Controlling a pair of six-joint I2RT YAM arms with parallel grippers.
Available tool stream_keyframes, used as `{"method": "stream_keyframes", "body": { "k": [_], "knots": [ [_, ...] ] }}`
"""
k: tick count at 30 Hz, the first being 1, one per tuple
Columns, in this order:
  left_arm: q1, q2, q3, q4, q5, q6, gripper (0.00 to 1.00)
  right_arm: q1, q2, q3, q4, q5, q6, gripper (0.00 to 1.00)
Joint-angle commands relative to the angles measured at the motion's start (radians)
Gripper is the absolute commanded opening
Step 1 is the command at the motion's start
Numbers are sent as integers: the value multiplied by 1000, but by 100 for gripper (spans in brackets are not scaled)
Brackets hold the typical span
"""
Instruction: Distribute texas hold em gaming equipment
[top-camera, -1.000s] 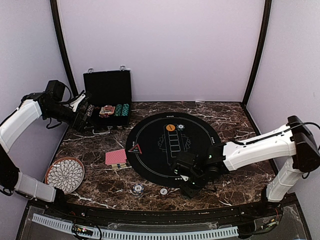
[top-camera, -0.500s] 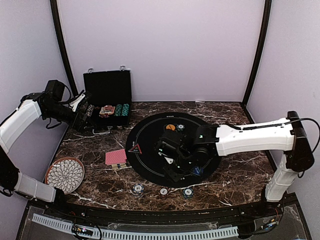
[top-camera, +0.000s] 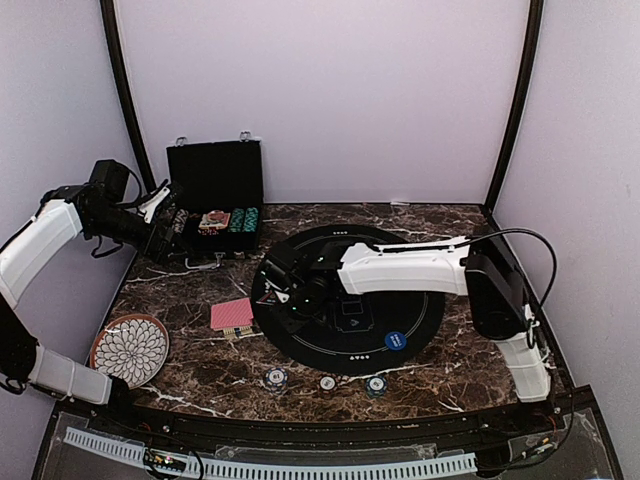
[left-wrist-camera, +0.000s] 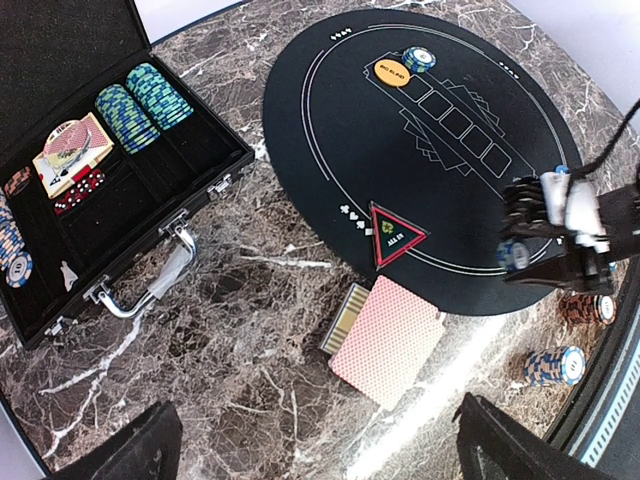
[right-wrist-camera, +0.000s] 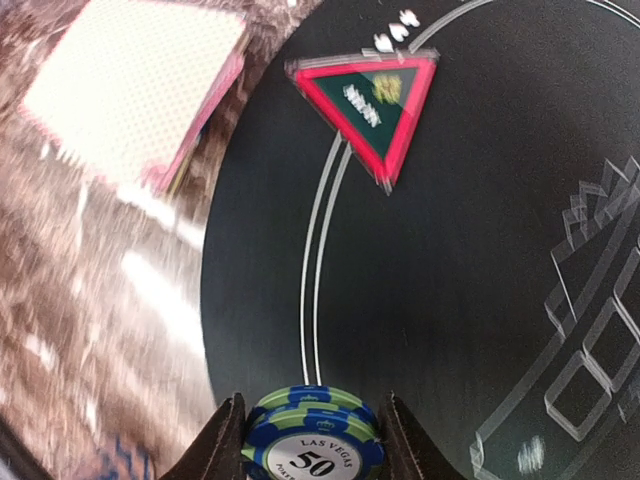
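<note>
Top external camera high behind the arms, facing down, left wrist oblique and farther, right wrist close, all sharing the round black felt mat (top-camera: 400, 290) (left-wrist-camera: 440, 110) (right-wrist-camera: 480, 200).

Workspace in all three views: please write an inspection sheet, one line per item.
Surface: brown marble table with a round black mat on it.
Job's things: red-backed cards left of the mat; triangle marker and orange button on the mat; blue button near the mat's front edge; three chip stacks along the near edge; more chips in the open black case.
Clutter: flower-patterned plate, front left.
Grippers: left hand open, empty, by the case; right hand shut on a blue-green chip stack over the mat.
Cables: black cable along the right arm.
Surroundings: plain lilac walls.
</note>
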Motion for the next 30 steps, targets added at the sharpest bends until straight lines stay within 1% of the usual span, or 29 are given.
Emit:
{"method": "stream_keyframes", "body": {
  "k": [1, 5, 8, 23, 30],
  "knots": [
    [-5, -36, 10, -19, 20, -1, 99, -18, 112, 135, 29, -14, -37, 9],
    [-5, -41, 7, -23, 24, -1, 99, -29, 194, 238, 8, -28, -46, 10],
    [-5, -48, 9, -27, 23, 2, 99, -38, 219, 260, 8, -33, -45, 10],
    [-5, -51, 14, -31, 32, -2, 99, -68, 226, 210, 25, -5, -49, 10],
    [-5, -44, 21, -29, 34, -1, 99, -73, 213, 169, 42, -45, -45, 13]
  ]
}}
